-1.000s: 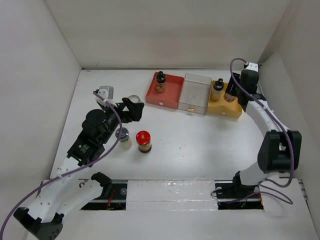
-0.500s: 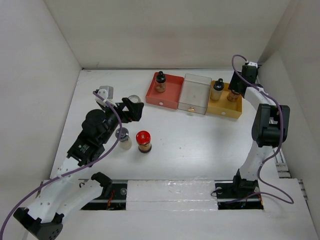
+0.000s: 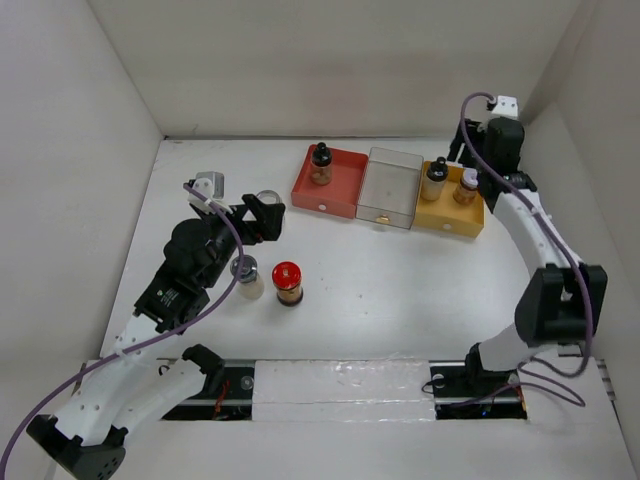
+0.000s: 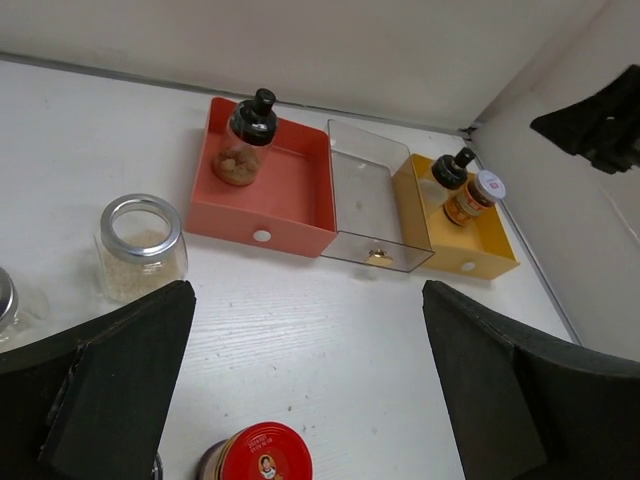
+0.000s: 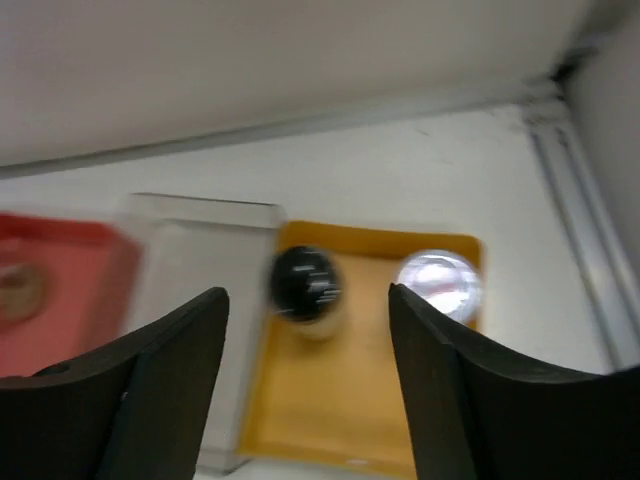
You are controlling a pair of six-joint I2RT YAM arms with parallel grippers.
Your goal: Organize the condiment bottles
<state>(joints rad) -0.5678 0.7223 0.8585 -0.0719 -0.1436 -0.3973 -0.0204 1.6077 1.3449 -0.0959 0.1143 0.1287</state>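
Over yellow tray (image 3: 450,216), 1 o'clock: your right gripper (image 5: 308,330) apart, empty; white-lidded bottle (image 3: 466,187) set inside. Left gripper (image 4: 308,300) apart, empty; take red-capped jar (image 3: 288,282) next.

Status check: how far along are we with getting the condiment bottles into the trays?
Done: an amber bottle sits in the red tray; a black-capped bottle and a white-lidded bottle sit in the yellow tray. In hand: nothing; the left gripper and right gripper are open and empty. Left: the silver-rimmed jar, silver-lidded jar and red-capped jar stand loose on the table; the clear tray holds nothing.
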